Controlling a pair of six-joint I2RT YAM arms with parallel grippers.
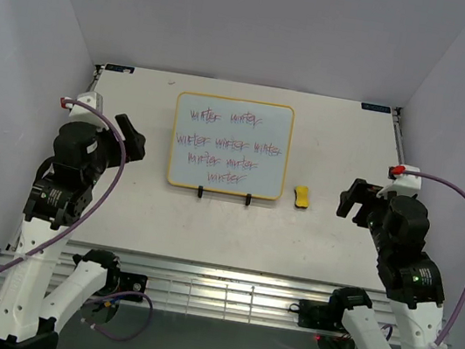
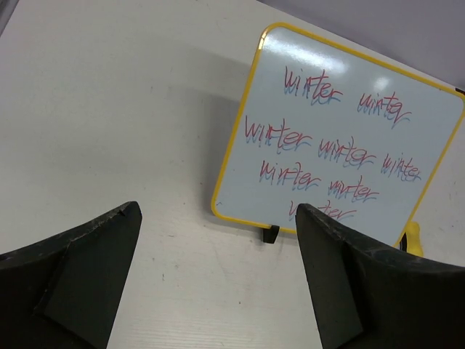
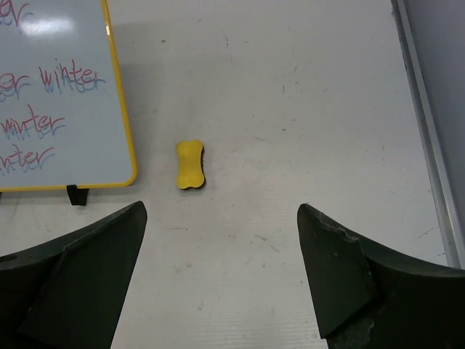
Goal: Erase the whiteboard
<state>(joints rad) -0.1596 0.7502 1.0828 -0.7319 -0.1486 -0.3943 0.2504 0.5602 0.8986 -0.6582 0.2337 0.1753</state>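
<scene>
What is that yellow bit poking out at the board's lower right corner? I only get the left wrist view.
Observer: A small yellow eraser, lying flat on the table just right of the whiteboard, not touching it.
Visitor: Is anything gripping it?
Observer: No. The right pincer hangs open over bare table, to the right of the eraser.
Visitor: Does the left pincer hide any words from me?
Observer: Part of one. A last "winter" sits alone on a fourth line.
</scene>
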